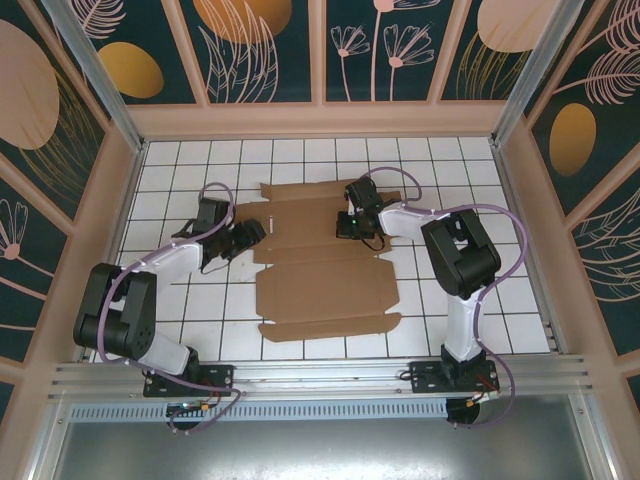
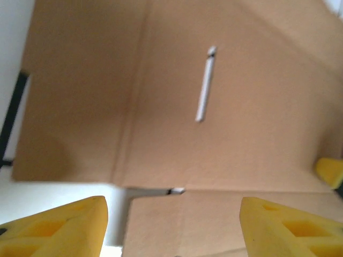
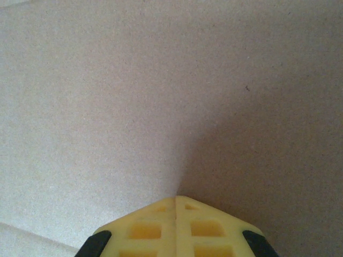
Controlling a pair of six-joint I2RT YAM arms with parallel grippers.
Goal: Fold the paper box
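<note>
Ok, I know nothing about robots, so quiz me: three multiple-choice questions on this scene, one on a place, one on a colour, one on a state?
1. Where is the paper box?
A) leaning on the back wall
B) flat on the tiled table
C) lifted in the air

2. What colour are the grippers' fingers?
A) yellow
B) blue
C) red

3. How does the left gripper stand?
A) shut
B) shut on a cup
C) open

Answers: 1 B, the top view shows it flat on the tiles; 2 A, both wrist views show yellow fingers; 3 C, its fingers stand wide apart, gripping nothing.
</note>
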